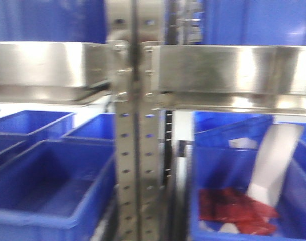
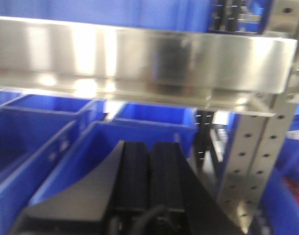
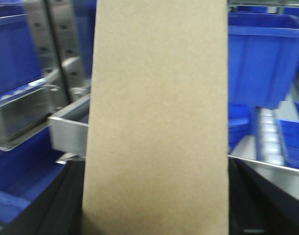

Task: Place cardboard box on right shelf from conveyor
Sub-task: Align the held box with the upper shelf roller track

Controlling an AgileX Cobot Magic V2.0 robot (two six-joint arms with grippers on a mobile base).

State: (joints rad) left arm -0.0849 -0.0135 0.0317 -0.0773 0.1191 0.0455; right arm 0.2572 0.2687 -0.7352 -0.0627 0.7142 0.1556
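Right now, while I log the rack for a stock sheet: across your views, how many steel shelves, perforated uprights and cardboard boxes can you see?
Steel shelves: 2, the left shelf and the right shelf
Perforated uprights: 2, side by side between the shelves
Cardboard box: 1, filling the right wrist view
Total: 5

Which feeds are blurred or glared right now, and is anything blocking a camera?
Front view: motion-blurred throughout, soft glare on the right shelf lip. Left wrist view: blurred, bright hotspots on the left shelf lip. Right wrist view: the cardboard box fills the centre, evenly lit; blue bins behind are smeared.
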